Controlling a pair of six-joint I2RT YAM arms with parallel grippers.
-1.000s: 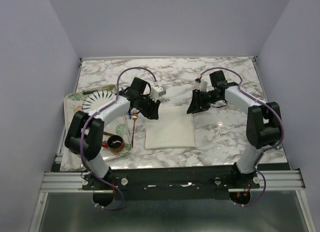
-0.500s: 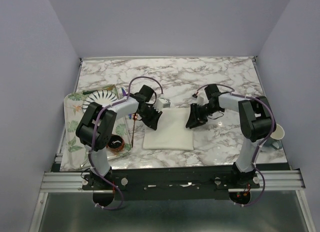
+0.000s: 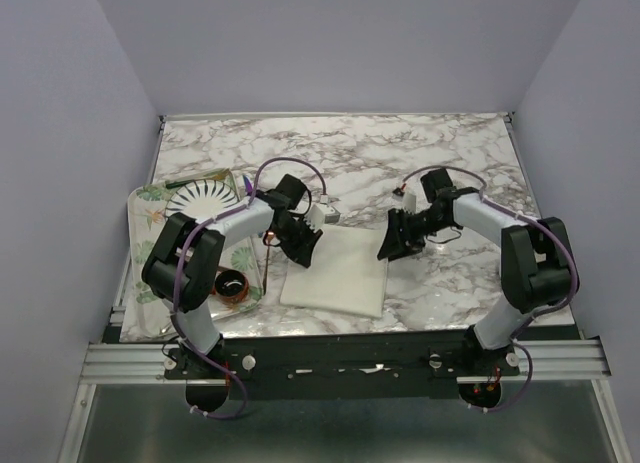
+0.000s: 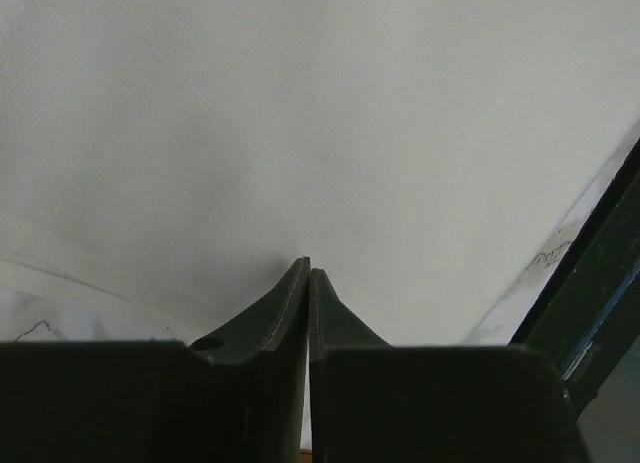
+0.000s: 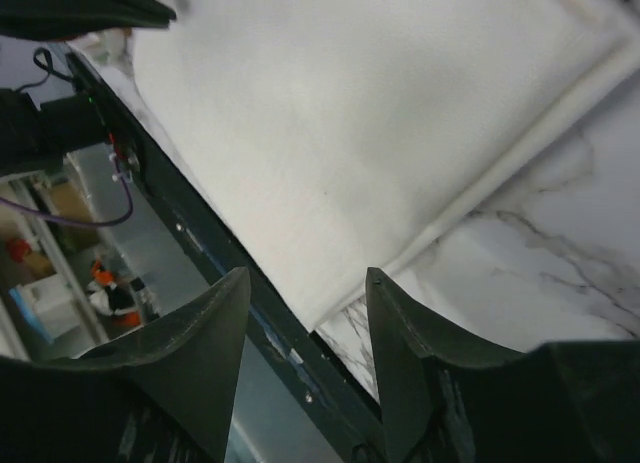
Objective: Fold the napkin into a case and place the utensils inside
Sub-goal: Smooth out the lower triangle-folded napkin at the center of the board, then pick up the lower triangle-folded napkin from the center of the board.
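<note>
**A:** Where is the napkin lying from your tools now?

**B:** I am seeing the napkin [image 3: 335, 273] lying flat on the marble table [image 3: 440, 163], stretching between both grippers and toward the arm bases. The left gripper [image 4: 307, 268] is sitting near the middle of its left side. The right gripper [image 5: 305, 313] is hovering just over the right edge.

**A:** And the jaws?

**B:** The left ones are pressing together with the tips right at the cloth, and I am judging that they are not pinching it. The right fingers [image 5: 205, 353] are standing apart, holding nothing.

**A:** Which way is the long axis running?

**B:** The cloth is almost square, only a little longer along the line between the two grippers. So I am thinking of carrying the far edge toward the bases, both arms together. The fabric is looking soft, matt and cream, with layered edges on one side. It is probably sliding easily on the smooth stone.
</note>
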